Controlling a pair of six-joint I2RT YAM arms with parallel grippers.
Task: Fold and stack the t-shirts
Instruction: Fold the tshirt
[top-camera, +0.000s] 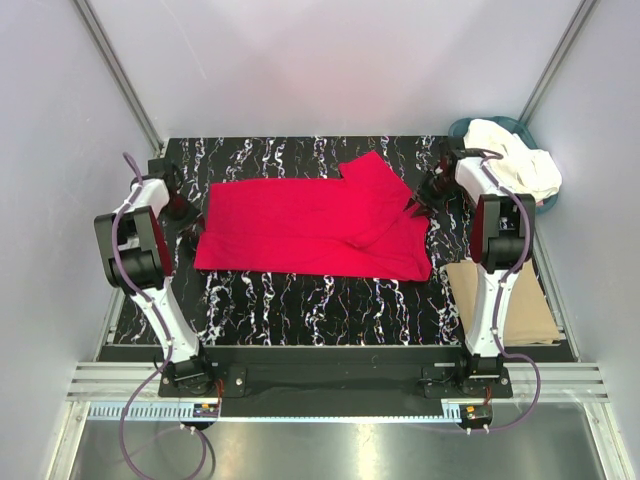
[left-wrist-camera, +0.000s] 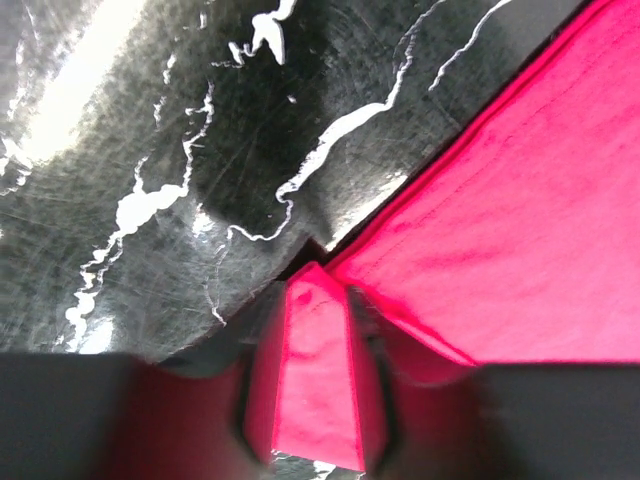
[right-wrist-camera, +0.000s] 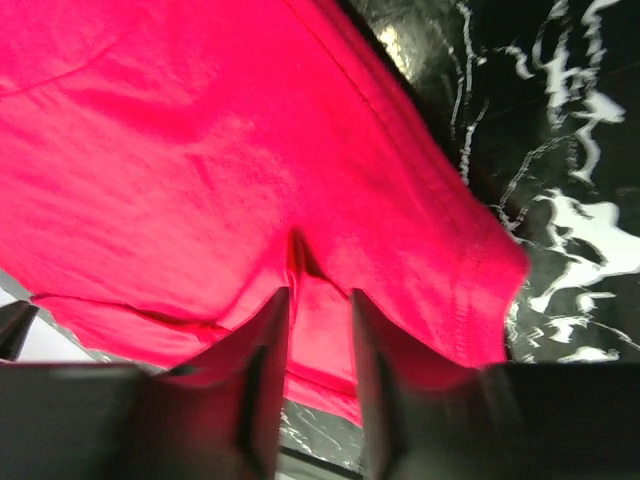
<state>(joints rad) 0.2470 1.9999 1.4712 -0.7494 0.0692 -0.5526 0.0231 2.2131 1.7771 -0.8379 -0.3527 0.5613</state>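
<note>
Your black marbled table (top-camera: 300, 300) carries the red shirt (top-camera: 310, 225) spread flat across its middle, one sleeve pointing to the far side. A tan sheet (top-camera: 500, 300) lies at the near right edge, apart from the shirt. A heap of white cloth (top-camera: 515, 160) fills the teal basket (top-camera: 462, 127) at the far right corner. Your left gripper (left-wrist-camera: 315, 330) is down at the shirt's left edge, jaws opening around a fold of red fabric. Your right gripper (right-wrist-camera: 318, 310), at the shirt's right edge, is just above the cloth, jaws opening.
</note>
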